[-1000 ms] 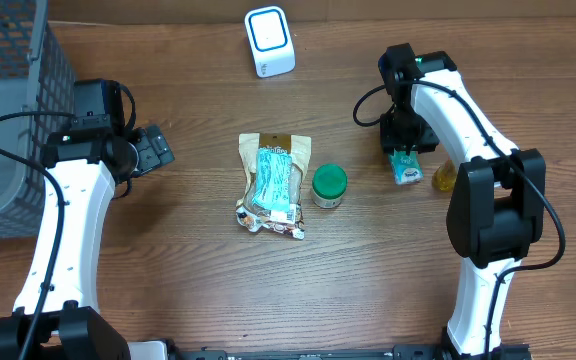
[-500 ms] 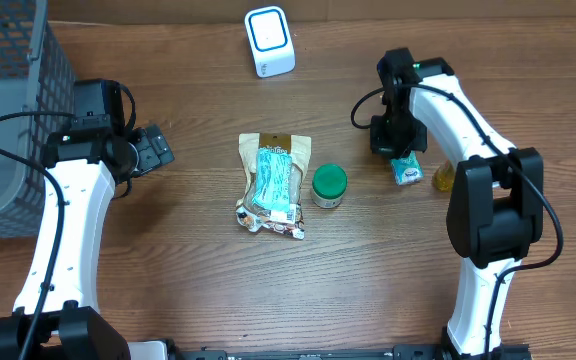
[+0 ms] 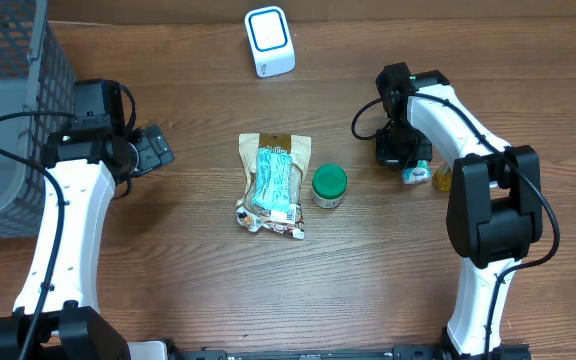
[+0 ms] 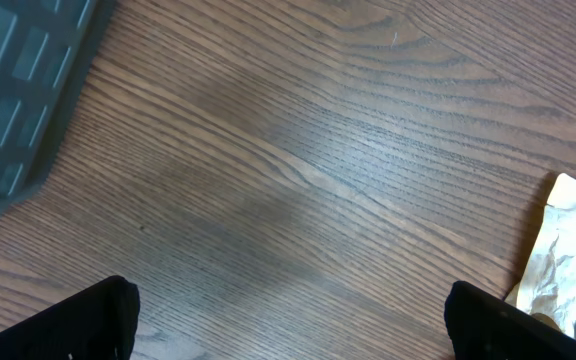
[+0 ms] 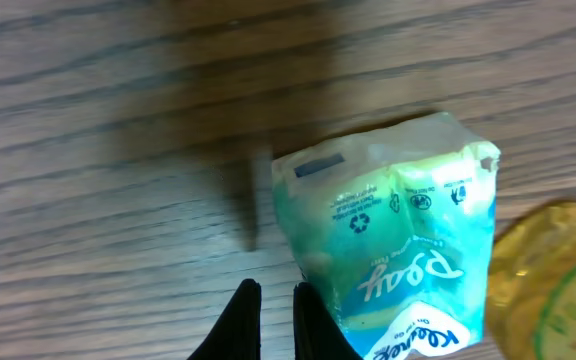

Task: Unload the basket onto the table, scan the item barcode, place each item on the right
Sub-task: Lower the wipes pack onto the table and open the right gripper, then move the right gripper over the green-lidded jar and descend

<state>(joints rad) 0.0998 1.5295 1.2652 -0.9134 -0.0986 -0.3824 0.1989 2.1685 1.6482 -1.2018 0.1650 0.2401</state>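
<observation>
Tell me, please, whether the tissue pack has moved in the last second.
Yes: the tissue pack has slid slightly toward the yellow container, which stayed put.

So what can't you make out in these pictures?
Tissue pack: no clear barcode in the right wrist view; overhead, the arm covers part of it.
Yellow thing: cut off by the right wrist view's edge, tiny overhead.
Snack bag: only a corner in the left wrist view.
Right jaws: cropped, grip unclear.

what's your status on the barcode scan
Left gripper open, over table. Right gripper shut on nothing, beside tissue pack. Pack on table, yellow container close by.
</observation>
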